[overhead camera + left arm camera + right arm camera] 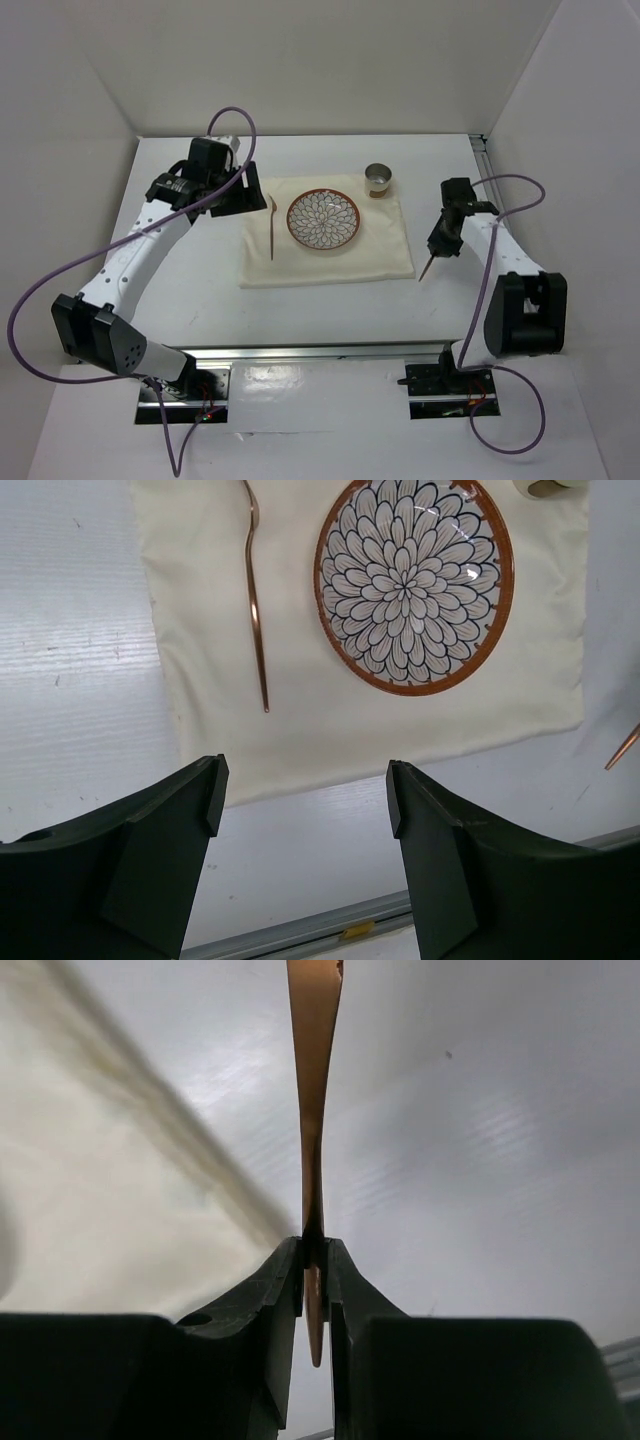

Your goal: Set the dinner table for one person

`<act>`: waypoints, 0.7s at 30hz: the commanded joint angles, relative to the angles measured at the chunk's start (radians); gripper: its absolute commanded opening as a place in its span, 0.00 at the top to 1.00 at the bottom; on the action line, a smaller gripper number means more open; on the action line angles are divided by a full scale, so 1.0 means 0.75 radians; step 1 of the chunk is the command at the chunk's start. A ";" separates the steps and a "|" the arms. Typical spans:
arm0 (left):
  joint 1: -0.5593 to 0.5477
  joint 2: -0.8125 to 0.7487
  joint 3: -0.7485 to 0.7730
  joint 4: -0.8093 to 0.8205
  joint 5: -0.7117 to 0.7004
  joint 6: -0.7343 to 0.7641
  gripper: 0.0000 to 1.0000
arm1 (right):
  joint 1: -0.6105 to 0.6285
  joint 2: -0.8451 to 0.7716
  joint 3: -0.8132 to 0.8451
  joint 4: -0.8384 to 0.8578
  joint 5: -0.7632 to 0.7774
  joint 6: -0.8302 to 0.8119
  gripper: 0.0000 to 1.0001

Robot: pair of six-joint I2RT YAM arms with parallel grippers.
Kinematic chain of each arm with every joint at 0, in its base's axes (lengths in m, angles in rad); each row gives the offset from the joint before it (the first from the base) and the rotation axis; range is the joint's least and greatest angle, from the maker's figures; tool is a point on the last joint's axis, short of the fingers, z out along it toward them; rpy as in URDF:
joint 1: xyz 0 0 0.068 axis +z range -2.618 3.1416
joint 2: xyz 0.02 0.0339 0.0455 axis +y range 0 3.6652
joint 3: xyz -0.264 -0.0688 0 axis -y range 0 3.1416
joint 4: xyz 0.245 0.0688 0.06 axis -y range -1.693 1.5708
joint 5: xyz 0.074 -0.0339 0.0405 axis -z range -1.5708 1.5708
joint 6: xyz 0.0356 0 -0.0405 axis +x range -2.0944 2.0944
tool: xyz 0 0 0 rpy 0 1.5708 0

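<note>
The right gripper (314, 1260) is clamped on a thin copper utensil (312, 1110) over the table (200, 290), just off the mat's (385, 250) right edge. It looks light, stiff and slick, so a firm pinch across the flat handle suits it. The left gripper (305, 800) hangs open

- Top: high at near side, looking down on whole table (200, 290).
- Left wrist: mid-height, facing plate (413, 585) and mat (350, 730); top shares both.
- Right wrist: close, low over table.
</note>
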 commanded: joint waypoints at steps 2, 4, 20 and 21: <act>0.007 -0.071 0.094 -0.001 -0.009 0.026 0.18 | 0.035 -0.143 0.144 0.002 -0.206 -0.268 1.00; 0.019 -0.071 0.109 -0.001 -0.009 0.026 0.18 | 0.082 -0.108 0.193 0.014 -0.389 -0.332 1.00; 0.032 -0.125 -0.004 0.033 -0.009 -0.013 0.19 | 0.356 0.262 0.367 0.081 -0.453 -0.387 1.00; 0.032 -0.125 -0.004 0.033 -0.009 -0.013 0.19 | 0.356 0.279 0.379 0.081 -0.440 -0.387 1.00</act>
